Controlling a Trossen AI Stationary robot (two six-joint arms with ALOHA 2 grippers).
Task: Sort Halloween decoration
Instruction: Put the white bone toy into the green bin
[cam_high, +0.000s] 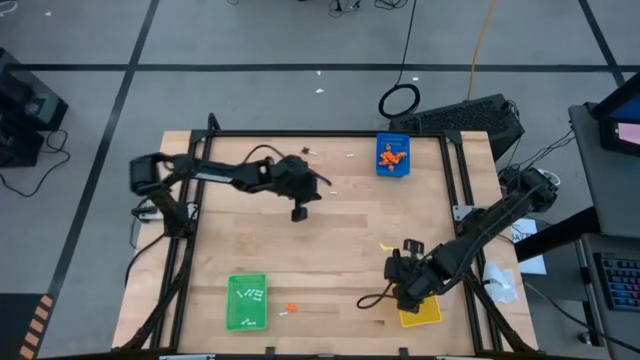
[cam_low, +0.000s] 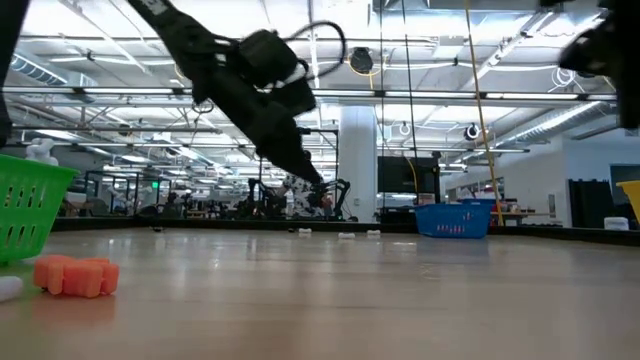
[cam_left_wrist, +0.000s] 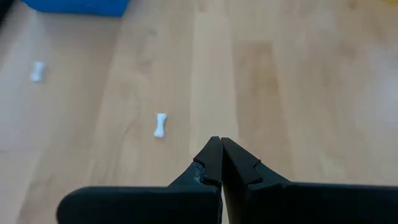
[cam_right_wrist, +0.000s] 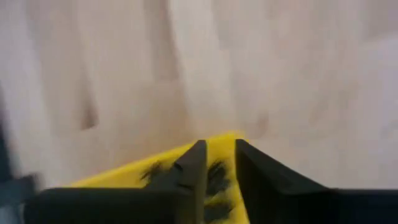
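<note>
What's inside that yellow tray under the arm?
Black spider shapes lie in the yellow tray, seen past the right gripper, its fingers apart. The arm covers most of the tray, so the rest stays hidden.

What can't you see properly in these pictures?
- Yellow tray: high view, the right arm covers most of it.
- Black shapes in that tray: right wrist view, blurred, partly behind the right gripper.
- White bits in the green tray: high view, too small to tell.

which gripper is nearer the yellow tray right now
Right. The right gripper hangs just off a corner of the yellow tray, fingers apart near the black spiders in it. The left gripper is shut, far off across the table toward the blue tray.
</note>
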